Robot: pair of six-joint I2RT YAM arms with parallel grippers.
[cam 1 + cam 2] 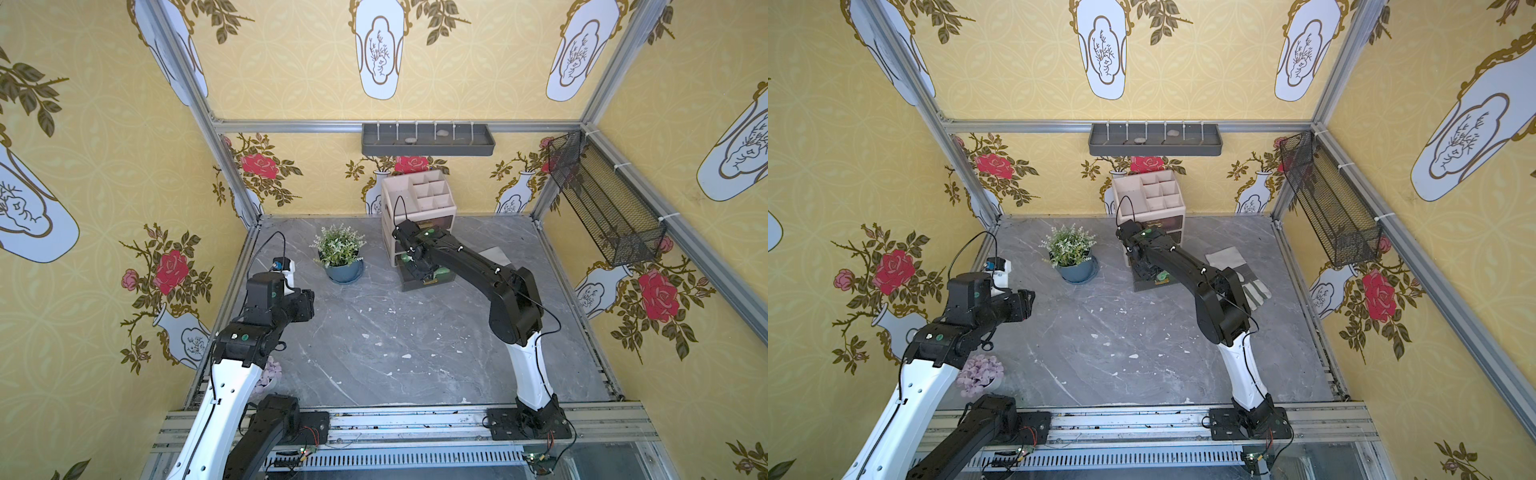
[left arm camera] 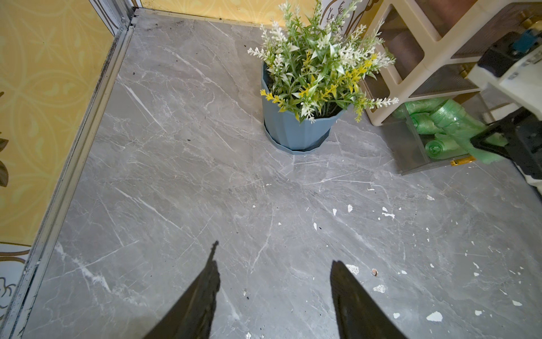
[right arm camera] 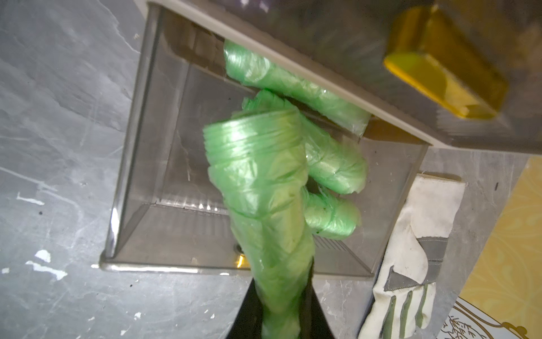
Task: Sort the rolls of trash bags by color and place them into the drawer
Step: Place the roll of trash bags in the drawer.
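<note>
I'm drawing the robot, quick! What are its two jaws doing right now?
Left gripper: jaws open, holding nothing.
Right gripper: jaws shut on a green roll of trash bags.

Four green rolls of trash bags [image 3: 258,176], one drawer [image 3: 181,164], one potted plant [image 2: 316,67], one glove [image 3: 416,223].

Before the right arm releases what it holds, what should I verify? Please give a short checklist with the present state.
1. Right gripper shut on held green roll: ok.
2. Drawer open beneath the roll: ok.
3. Rolls in drawer are all green, the same colour: ok.
4. Free space in the drawer: ok.
5. Roll's height above the drawer bottom: cannot tell.
6. Left gripper open, empty, away from the drawer: ok.
</note>
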